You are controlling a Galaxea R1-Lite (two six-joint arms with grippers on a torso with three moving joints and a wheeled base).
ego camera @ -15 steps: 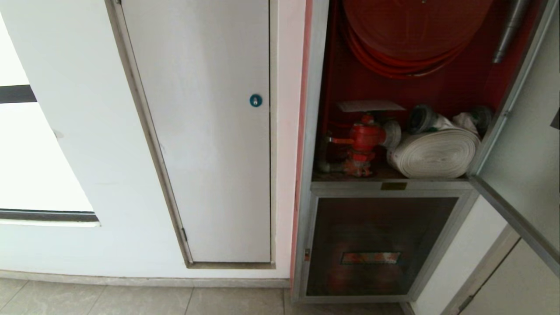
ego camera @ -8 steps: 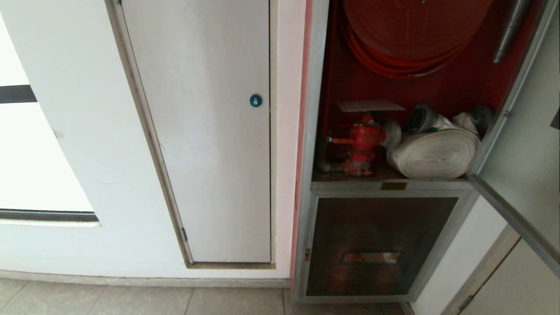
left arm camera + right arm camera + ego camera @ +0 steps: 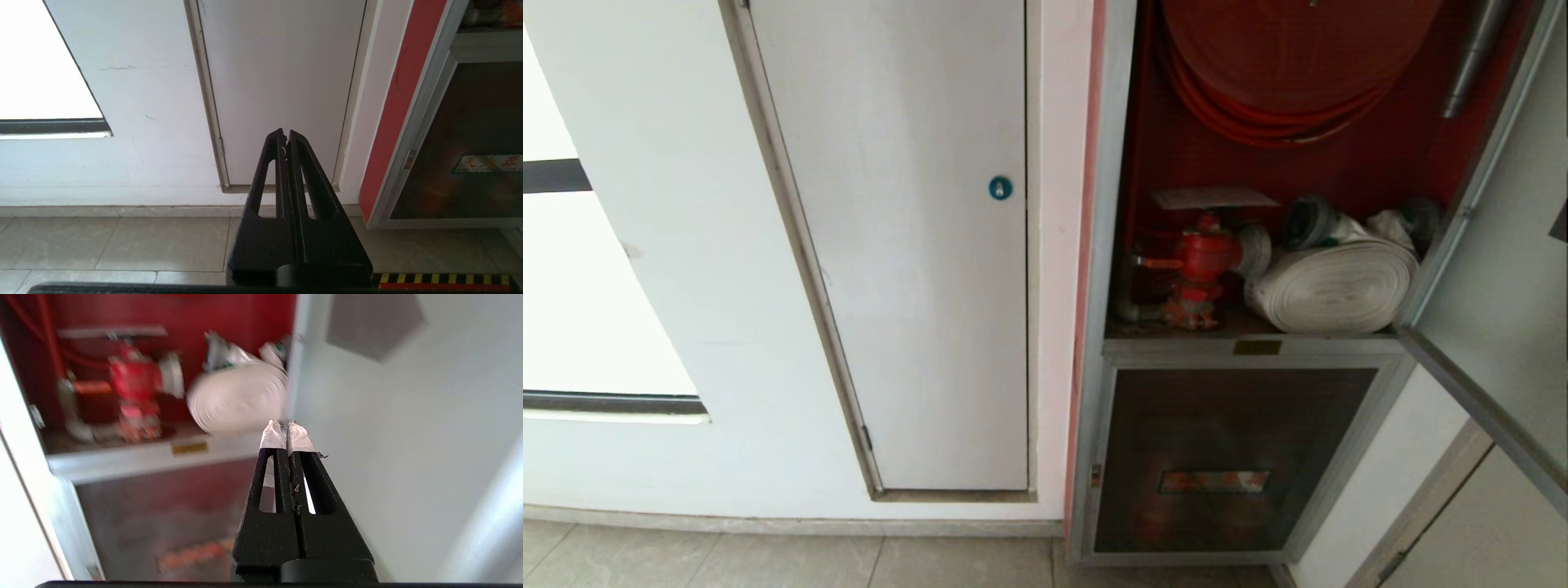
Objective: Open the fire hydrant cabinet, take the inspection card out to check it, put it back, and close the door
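The fire hydrant cabinet [image 3: 1098, 245] stands open, showing a red valve [image 3: 1205, 257] and a red hose reel [image 3: 1290, 65]. The door [image 3: 1494, 269] is swung out to the right, its pale inner face [image 3: 408, 437] filling much of the right wrist view. A flat white sheet, the inspection card [image 3: 1213, 198], lies on top of the valve; it also appears blurred as the inspection card [image 3: 112, 332]. My right gripper [image 3: 287, 426] is shut and empty, in front of the door's hinge edge, apart from the card. My left gripper [image 3: 285, 134] is shut, parked low. Neither arm shows in the head view.
A rolled white hose [image 3: 1331, 286] lies beside the valve. Below is a shut dark glass panel [image 3: 1225, 457]. Left of the cabinet is a plain white door with a blue round lock [image 3: 1000, 188]. A metal nozzle [image 3: 1474, 57] hangs at the top right. The floor [image 3: 792, 559] is tiled.
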